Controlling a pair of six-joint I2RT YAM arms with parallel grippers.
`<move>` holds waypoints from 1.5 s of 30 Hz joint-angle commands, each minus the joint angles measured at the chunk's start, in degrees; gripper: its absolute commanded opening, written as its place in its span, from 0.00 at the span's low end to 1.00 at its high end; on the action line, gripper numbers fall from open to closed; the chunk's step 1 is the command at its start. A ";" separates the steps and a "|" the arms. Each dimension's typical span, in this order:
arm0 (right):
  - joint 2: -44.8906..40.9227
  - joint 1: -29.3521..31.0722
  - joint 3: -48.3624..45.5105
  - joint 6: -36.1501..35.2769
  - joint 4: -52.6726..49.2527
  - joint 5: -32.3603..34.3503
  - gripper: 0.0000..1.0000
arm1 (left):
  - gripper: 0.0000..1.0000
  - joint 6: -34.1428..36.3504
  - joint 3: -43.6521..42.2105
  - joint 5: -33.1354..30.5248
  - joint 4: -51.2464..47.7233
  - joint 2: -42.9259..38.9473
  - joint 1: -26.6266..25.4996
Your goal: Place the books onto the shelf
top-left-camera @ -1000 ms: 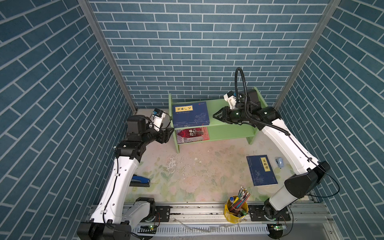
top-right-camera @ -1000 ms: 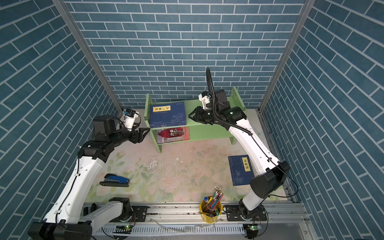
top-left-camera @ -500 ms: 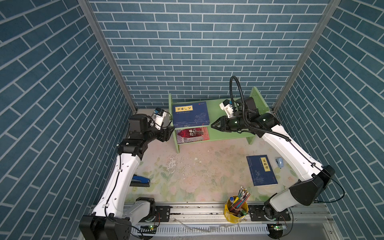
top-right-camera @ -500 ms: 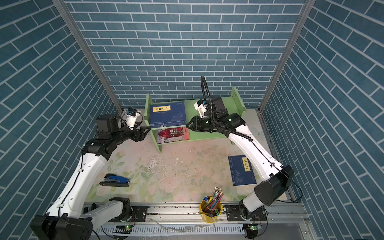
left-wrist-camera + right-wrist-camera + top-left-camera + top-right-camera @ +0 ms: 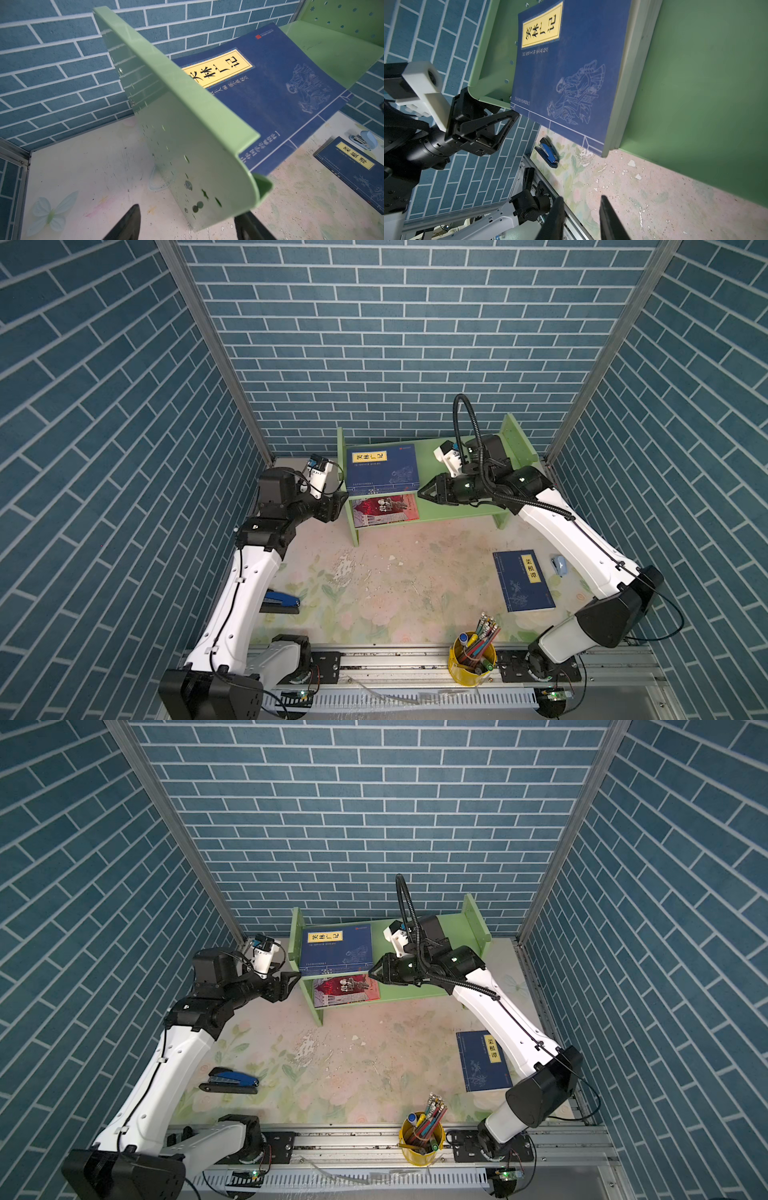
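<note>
The light-green shelf [image 5: 457, 512] stands at the back wall. A stack of navy books [image 5: 382, 468] lies on its top tier. A red-and-grey book [image 5: 386, 510] lies on the lower tier. One more navy book [image 5: 523, 580] lies flat on the table at the right. My left gripper [image 5: 340, 501] is open at the shelf's left side panel [image 5: 187, 135], whose front corner sits between the fingers with a gap. My right gripper [image 5: 420, 492] hovers just right of the stack's front corner, open narrowly with nothing between its fingers [image 5: 556, 218].
A dark blue stapler [image 5: 282, 599] lies at the front left by my left arm. A small light-blue stapler [image 5: 559, 564] lies right of the table book. A yellow pen cup [image 5: 471, 655] stands at the front edge. Brick walls close in on three sides.
My right gripper has come down from over the top tier's middle toward the front and left, to the stack's front right corner. The left arm has barely shifted.
</note>
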 commanded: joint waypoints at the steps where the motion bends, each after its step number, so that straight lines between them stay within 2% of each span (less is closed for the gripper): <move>1: 1.35 0.43 1.98 -2.11 1.17 -1.41 0.31 | 0.72 -0.72 -0.48 -0.25 0.96 0.06 -0.28; 15: 4.96 0.60 5.03 -2.25 1.17 -2.31 0.29 | 0.72 -1.08 -0.21 -0.33 1.00 -0.02 -0.28; 33: 6.59 0.60 6.52 -2.61 1.20 -2.40 0.21 | 0.72 -1.34 0.01 -0.41 1.22 0.00 -0.28; 45: 7.34 0.52 7.74 -3.35 0.07 -1.79 0.20 | 0.72 -1.39 -0.33 -0.37 1.05 -0.22 -0.28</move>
